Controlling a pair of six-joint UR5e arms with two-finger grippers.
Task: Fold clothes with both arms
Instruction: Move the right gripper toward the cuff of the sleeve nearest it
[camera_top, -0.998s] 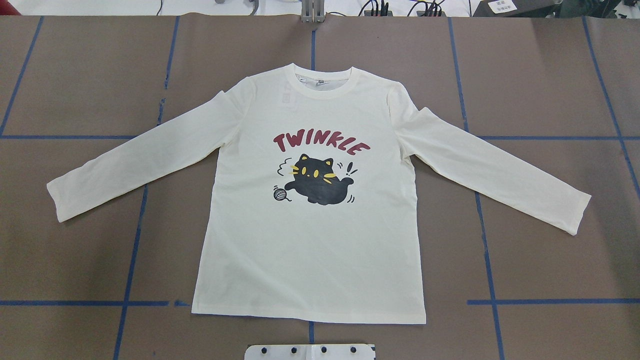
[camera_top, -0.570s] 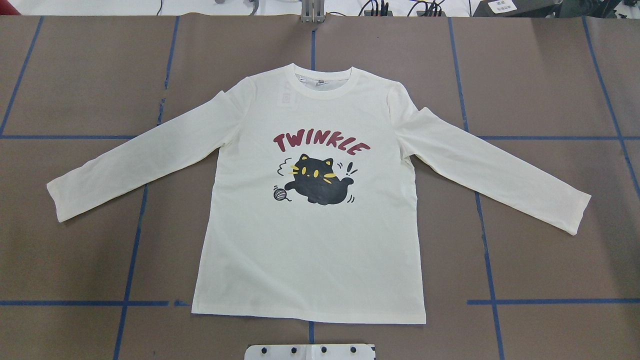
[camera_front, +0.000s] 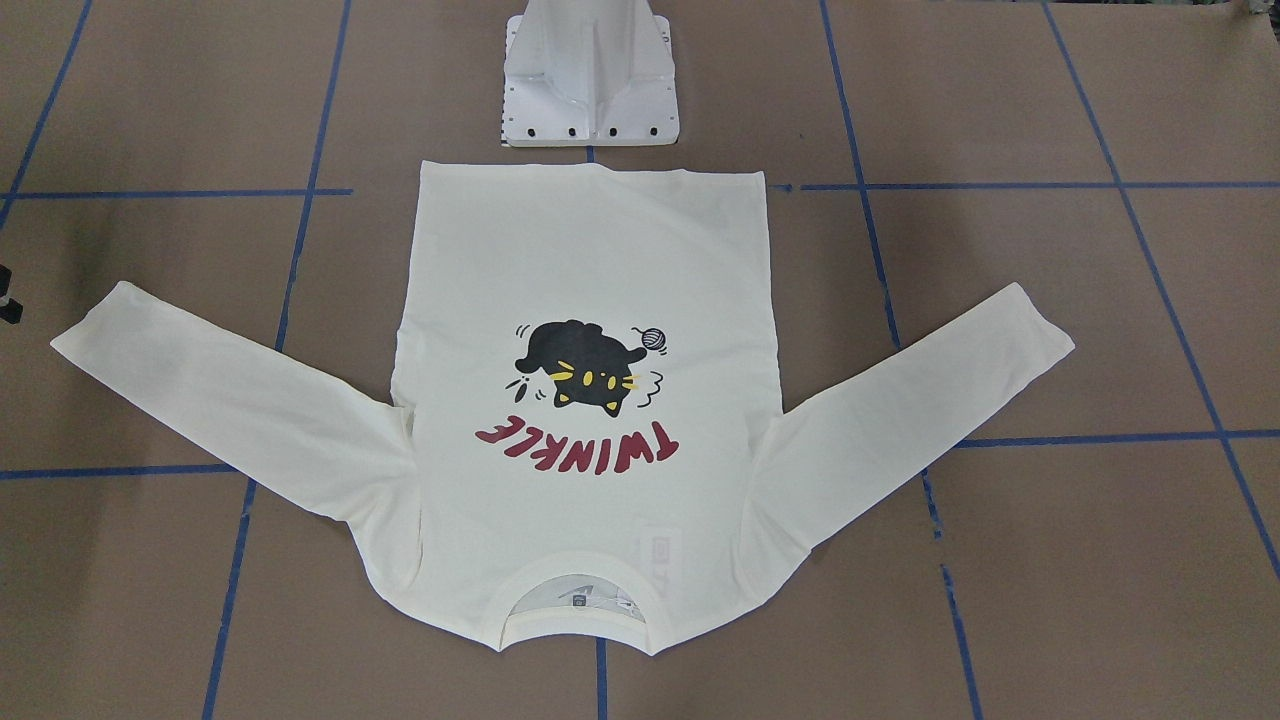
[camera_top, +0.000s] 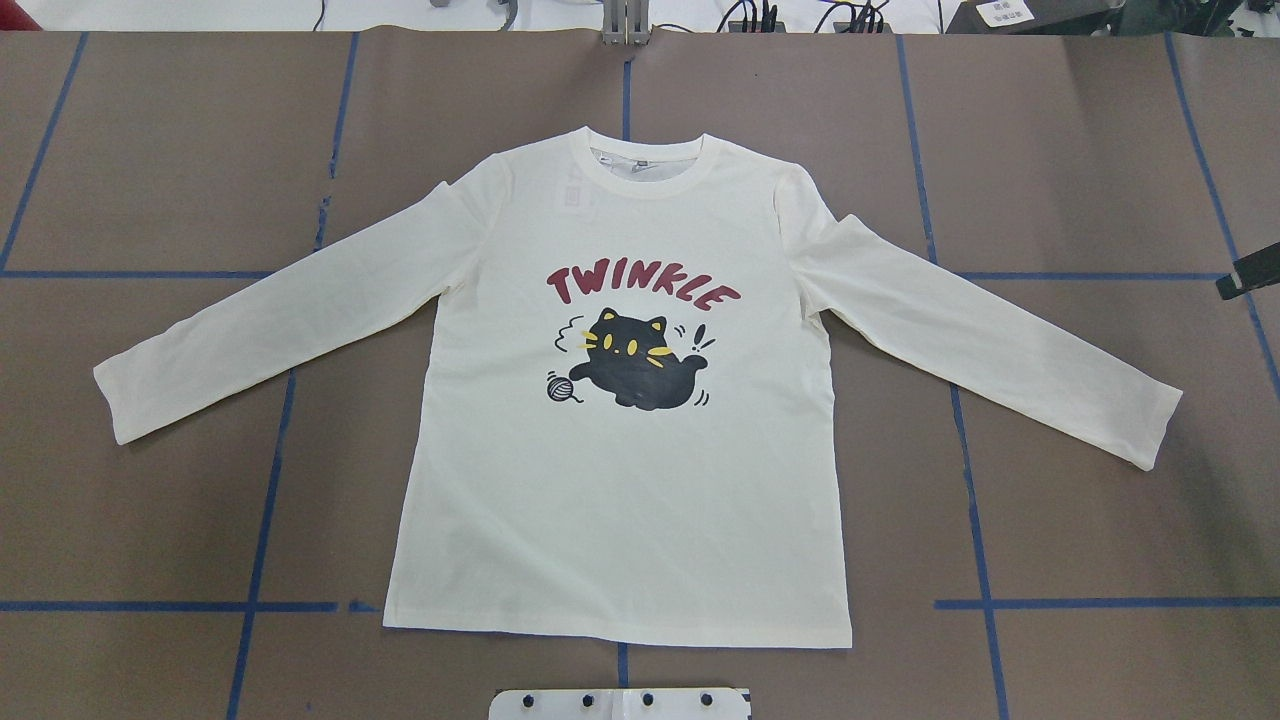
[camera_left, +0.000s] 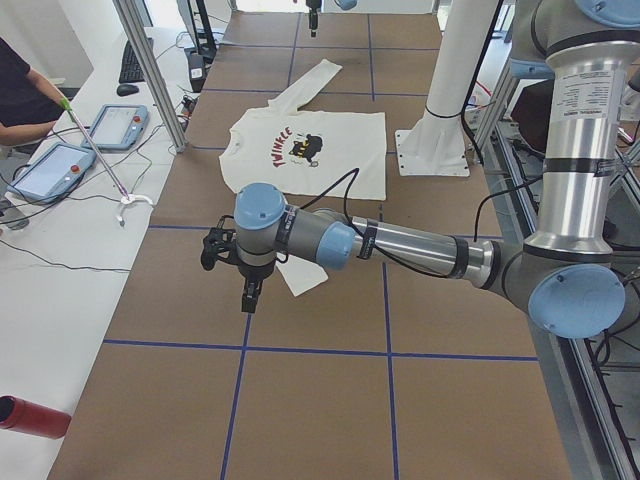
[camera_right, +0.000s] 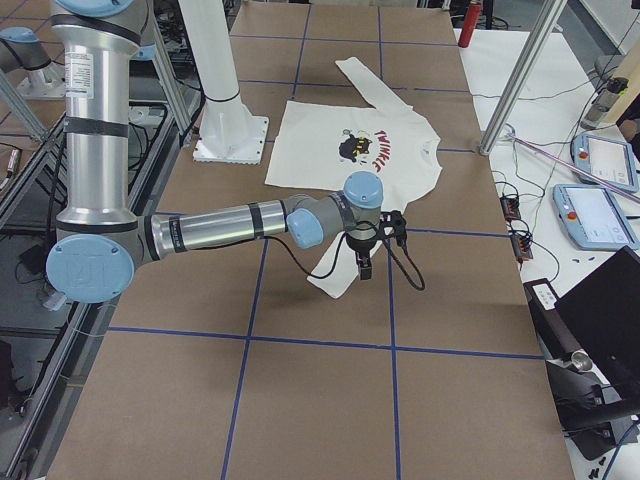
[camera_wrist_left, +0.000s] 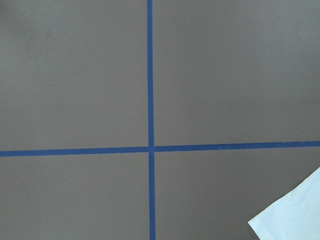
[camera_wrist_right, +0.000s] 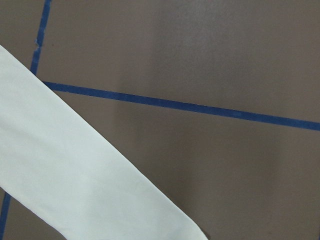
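The clothes are one cream-white long-sleeved T-shirt (camera_top: 620, 480), lying flat with the black cat and red "TWINKLE" print up and both sleeves spread out. My left gripper (camera_left: 248, 293) hangs over the table just beyond the left sleeve cuff (camera_left: 305, 280); I cannot tell if it is open. That cuff's corner (camera_wrist_left: 295, 215) shows in the left wrist view. My right gripper (camera_right: 363, 262) hovers above the right sleeve's cuff end (camera_right: 335, 275). Only a black bit of the right gripper (camera_top: 1245, 275) reaches the overhead view's right edge, so I cannot tell its state. The right sleeve (camera_wrist_right: 75, 165) crosses the right wrist view.
The white pedestal base (camera_front: 590, 90) stands just past the shirt's hem. Blue tape lines (camera_top: 265, 500) grid the brown table. Beside the table is a white bench with tablets (camera_left: 60, 165), a person's arm (camera_left: 25, 100), metal posts (camera_left: 150, 70) and a red cylinder (camera_left: 30, 415).
A black part of my right gripper has come in at the right edge of the overhead view. The shirt has not moved.
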